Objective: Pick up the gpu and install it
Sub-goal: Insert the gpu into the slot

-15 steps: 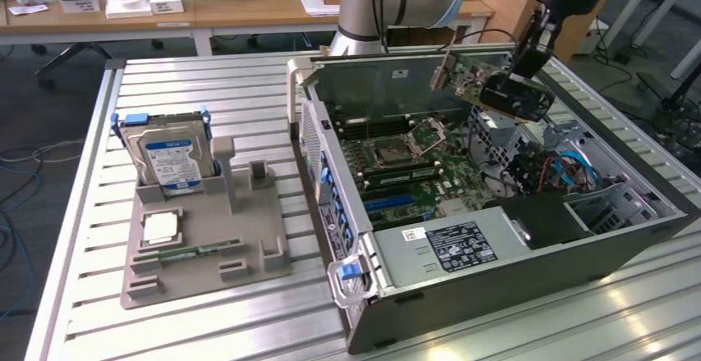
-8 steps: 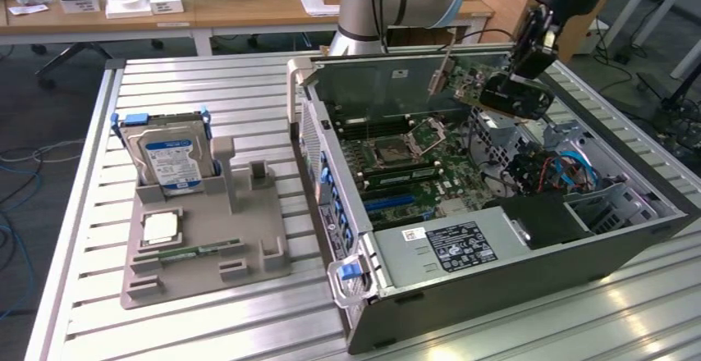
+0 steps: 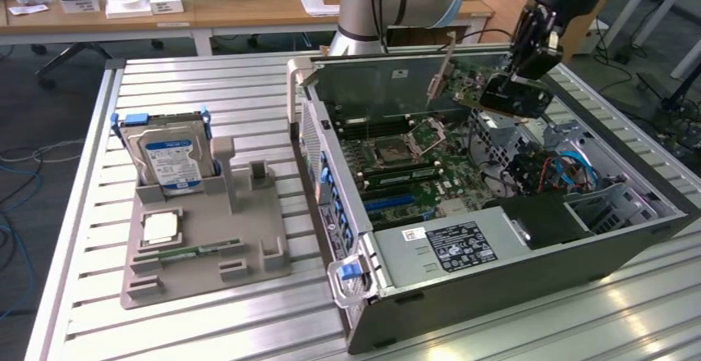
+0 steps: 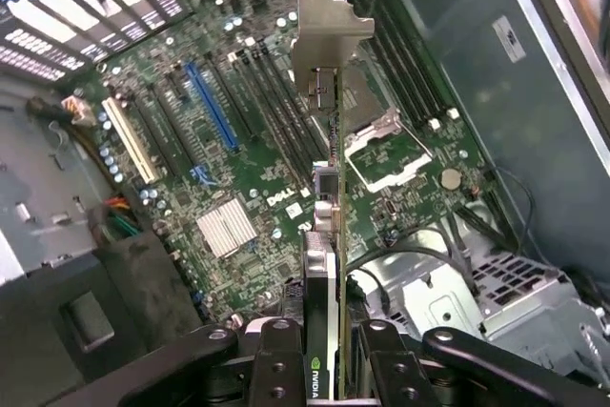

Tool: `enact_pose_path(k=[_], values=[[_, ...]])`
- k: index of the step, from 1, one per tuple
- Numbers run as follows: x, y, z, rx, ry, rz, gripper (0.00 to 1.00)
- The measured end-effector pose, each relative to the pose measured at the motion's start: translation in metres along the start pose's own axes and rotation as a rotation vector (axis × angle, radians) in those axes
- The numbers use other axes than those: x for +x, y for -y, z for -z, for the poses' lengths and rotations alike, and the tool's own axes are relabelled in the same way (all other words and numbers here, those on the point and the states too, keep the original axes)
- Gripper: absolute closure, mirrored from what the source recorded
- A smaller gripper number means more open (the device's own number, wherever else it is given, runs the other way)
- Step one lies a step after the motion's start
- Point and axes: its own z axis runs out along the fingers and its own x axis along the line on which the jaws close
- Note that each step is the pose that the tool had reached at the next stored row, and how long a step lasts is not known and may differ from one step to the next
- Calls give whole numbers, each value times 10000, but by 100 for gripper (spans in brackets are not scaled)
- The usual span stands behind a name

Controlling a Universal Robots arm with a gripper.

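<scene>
gpu (image 4: 325,264) gripped edge-on in the claw (image 4: 327,355), hanging over the motherboard (image 4: 238,145).

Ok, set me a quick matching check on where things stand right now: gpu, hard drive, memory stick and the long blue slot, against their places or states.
Things:
1. gpu
2. hard drive
3. memory stick
4. long blue slot

Places or states:
A. standing upright in the grey holder
B. on the motherboard, nothing plugged in
C. clamped in the gripper, above the open case
D. lying in the grey holder

Pairs: 1-C, 2-A, 3-D, 4-B
</scene>
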Motion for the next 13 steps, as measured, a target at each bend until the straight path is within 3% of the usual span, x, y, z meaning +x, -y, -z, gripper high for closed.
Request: enact_pose_path(k=[13], values=[[0, 0, -7, -12, -94, 1621, 73]])
